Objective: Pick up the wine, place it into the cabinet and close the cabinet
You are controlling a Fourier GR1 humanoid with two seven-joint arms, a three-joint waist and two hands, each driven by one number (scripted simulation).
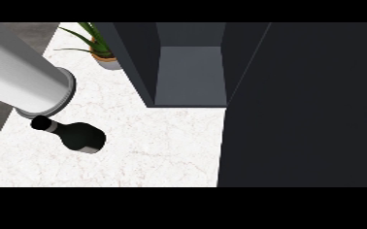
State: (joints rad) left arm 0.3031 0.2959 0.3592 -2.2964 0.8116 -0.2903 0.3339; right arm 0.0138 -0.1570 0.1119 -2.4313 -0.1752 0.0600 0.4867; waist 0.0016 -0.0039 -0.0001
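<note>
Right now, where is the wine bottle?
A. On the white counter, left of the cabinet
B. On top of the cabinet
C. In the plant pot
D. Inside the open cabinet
A: the wine bottle stands on the white marble counter, left of the open cabinet, whose inside holds no bottle; no hand shows.

A dark wine bottle (77, 136) stands on the marble counter (158, 145) near the open cabinet (190, 73).
</note>
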